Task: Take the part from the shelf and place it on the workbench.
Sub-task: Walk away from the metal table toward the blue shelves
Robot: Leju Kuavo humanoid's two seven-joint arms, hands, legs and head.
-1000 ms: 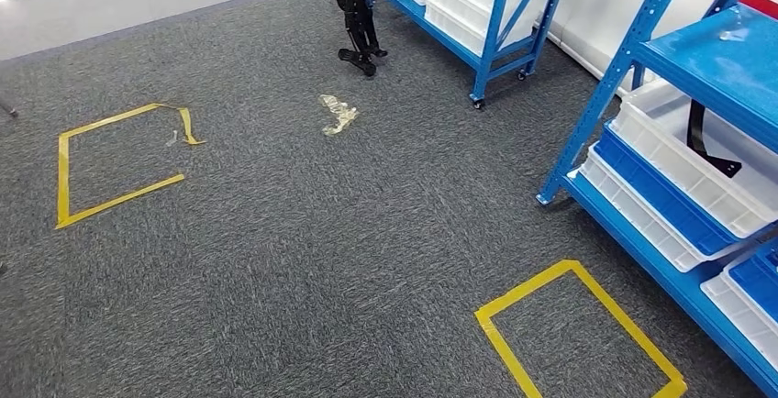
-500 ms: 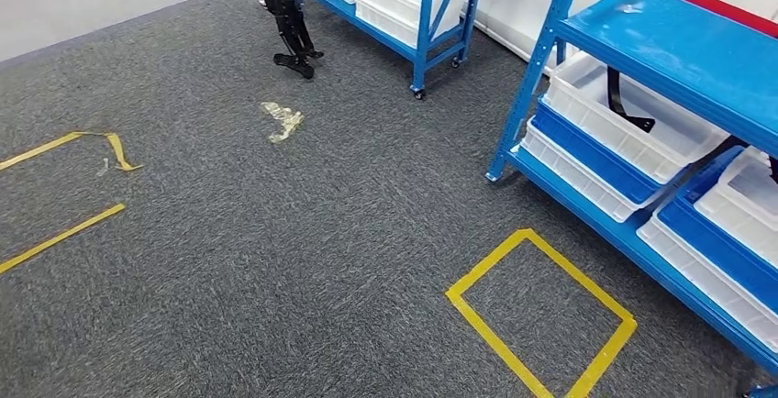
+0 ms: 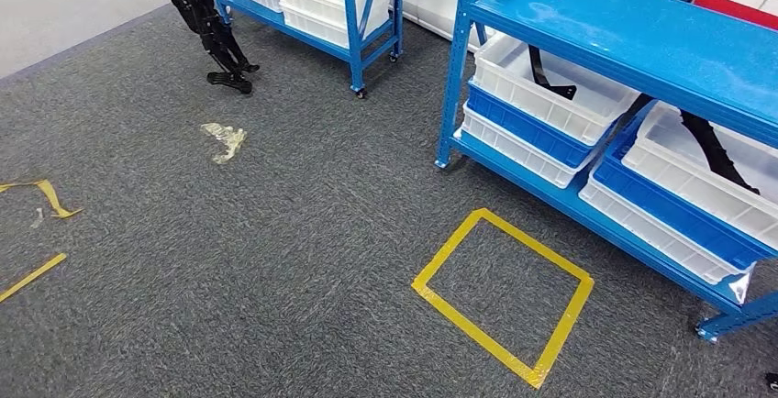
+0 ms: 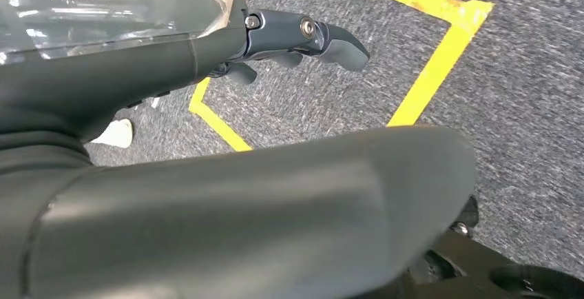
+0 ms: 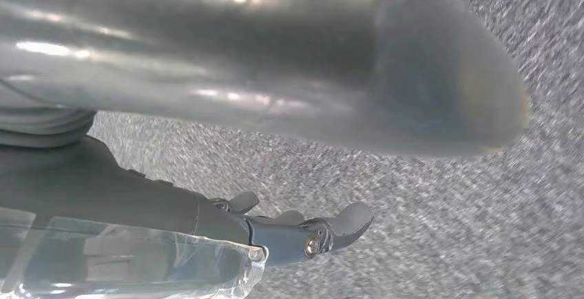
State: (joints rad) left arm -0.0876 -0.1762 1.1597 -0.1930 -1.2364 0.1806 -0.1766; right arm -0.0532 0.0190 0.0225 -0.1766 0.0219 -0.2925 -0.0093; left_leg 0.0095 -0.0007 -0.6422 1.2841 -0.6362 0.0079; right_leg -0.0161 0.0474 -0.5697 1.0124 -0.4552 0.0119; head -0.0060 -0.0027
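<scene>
A blue shelf [image 3: 633, 36] stands at the right in the head view. On its lower level a white bin [image 3: 514, 68] holds a black strap-like part [image 3: 549, 79]. The neighbouring white bin [image 3: 679, 173] holds another black part [image 3: 717, 152]. My left hand [image 4: 296, 37] hangs over the grey carpet near a yellow tape line, fingers loosely apart and holding nothing. My right hand [image 5: 303, 233] hangs over bare carpet, its fingers likewise apart with nothing in them.
A yellow tape square [image 3: 503, 292] marks the carpet in front of the shelf. A second blue shelf [image 3: 353, 13] with white bins stands farther back. Another robot's dark legs [image 3: 209, 27] stand beside it. Crumpled clear plastic [image 3: 223, 139] lies on the carpet.
The camera has turned to the right: the whole scene has shifted left, and the near shelf with its bins and black parts now shows more fully.
</scene>
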